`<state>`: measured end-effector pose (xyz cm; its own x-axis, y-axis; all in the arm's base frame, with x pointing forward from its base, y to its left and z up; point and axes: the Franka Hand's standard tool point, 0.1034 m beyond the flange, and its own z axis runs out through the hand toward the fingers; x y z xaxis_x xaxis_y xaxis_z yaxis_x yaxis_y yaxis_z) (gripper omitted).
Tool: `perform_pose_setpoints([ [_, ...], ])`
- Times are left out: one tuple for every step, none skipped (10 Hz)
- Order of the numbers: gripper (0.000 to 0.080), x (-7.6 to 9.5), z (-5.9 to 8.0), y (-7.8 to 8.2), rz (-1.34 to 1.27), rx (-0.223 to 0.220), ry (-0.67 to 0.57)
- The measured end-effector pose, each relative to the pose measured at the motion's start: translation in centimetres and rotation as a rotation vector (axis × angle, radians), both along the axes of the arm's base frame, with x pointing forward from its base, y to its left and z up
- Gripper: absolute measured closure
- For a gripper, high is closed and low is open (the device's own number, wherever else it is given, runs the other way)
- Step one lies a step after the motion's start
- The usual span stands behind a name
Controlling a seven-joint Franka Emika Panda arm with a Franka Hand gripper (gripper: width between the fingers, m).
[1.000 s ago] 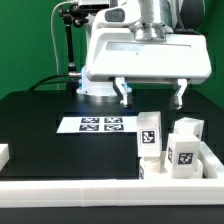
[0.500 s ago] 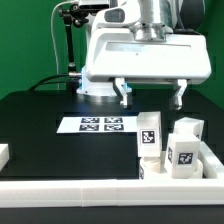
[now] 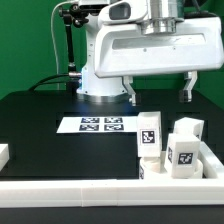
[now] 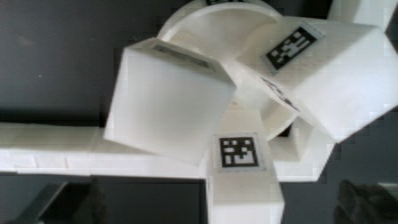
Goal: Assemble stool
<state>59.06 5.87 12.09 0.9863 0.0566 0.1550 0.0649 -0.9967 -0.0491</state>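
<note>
Several white stool legs with black-and-white tags stand bunched at the exterior view's lower right: one leg (image 3: 148, 135) and another (image 3: 186, 142). In the wrist view the legs (image 4: 178, 100) splay apart, one tagged leg (image 4: 238, 175) nearest. A rounded white part (image 4: 222, 18) behind them looks like the seat. My gripper (image 3: 159, 92) hangs open and empty above and behind the legs, touching nothing.
The marker board (image 3: 100, 124) lies flat on the black table left of the legs. White border rails run along the front (image 3: 90, 190) and the right edge (image 3: 212, 155). A small white piece (image 3: 3, 153) sits at the far left. The arm's base (image 3: 98, 85) stands behind.
My gripper has moved toward the exterior view's right and slightly up, still open. The legs have not moved.
</note>
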Motion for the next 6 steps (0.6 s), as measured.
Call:
perform_pose_setpoints([
  [0.0150, -0.2, 0.1, 0.2, 0.005, 0.006, 0.074],
  [0.0150, -0.1, 0.1, 0.1, 0.006, 0.009, 0.114],
  [0.0150, -0.4, -0.1, -0.6, -0.011, 0.012, 0.170],
  [0.0150, -0.3, -0.2, -1.3, -0.061, 0.038, 0.179],
  [0.0150, -0.3, -0.5, -1.3, -0.059, 0.036, 0.155],
  [0.0150, -0.4, -0.6, -1.2, -0.056, 0.035, 0.157],
])
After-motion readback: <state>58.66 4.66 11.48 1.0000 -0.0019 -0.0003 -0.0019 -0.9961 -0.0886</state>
